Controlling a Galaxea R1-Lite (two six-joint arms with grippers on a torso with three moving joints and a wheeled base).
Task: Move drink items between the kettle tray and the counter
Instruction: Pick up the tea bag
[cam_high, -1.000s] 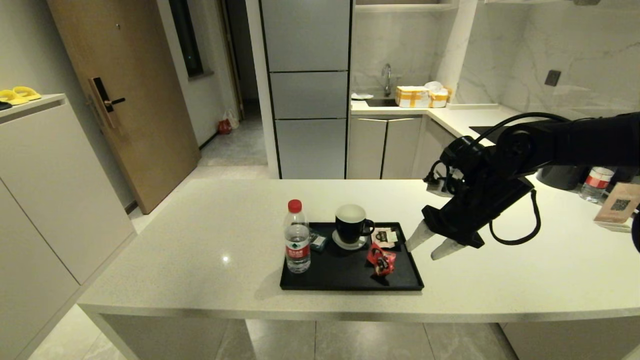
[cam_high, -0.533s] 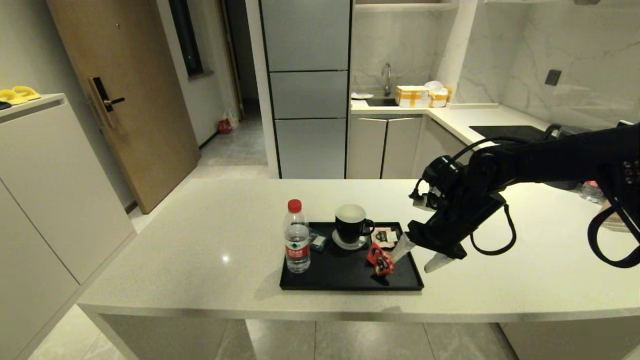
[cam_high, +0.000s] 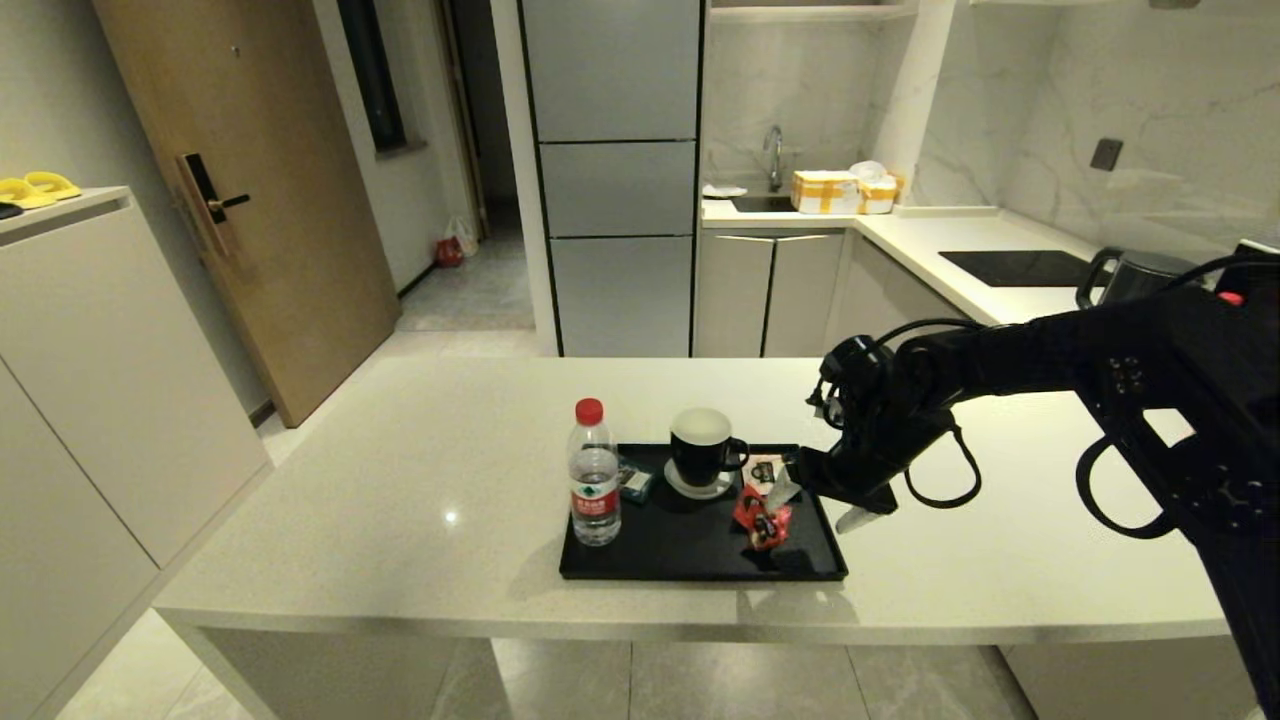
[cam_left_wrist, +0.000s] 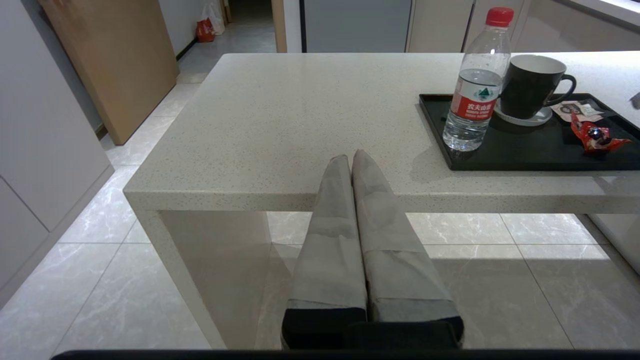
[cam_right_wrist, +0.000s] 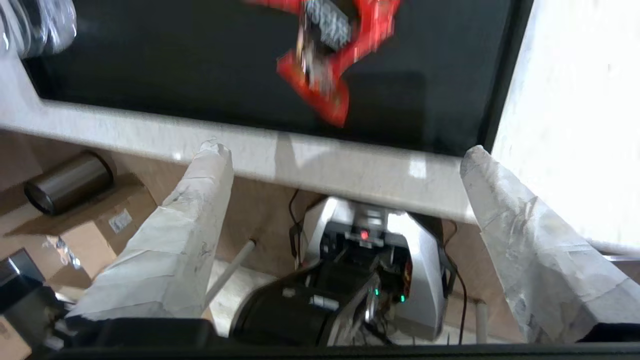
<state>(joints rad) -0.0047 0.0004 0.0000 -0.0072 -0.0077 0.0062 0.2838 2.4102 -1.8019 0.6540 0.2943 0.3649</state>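
The fingers of the right gripper (cam_high: 812, 503) are spread wide and hold nothing; in the head view they hang at centre right of the frame over the right end of the black tray (cam_high: 690, 560), with the red sachet (cam_high: 762, 517) just beside the nearer tip. The right wrist view adds what the head view hides: both wrapped fingers (cam_right_wrist: 190, 200) sit apart from the sachet (cam_right_wrist: 325, 55), which lies on the tray near the top of that frame. The left gripper (cam_left_wrist: 352, 160) appears only in the left wrist view, fingers pressed together, low in front of the tabletop (cam_left_wrist: 300, 115) edge. The water bottle (cam_high: 594, 475) stands upright at the tray's left end, beside the black mug (cam_high: 703, 450).
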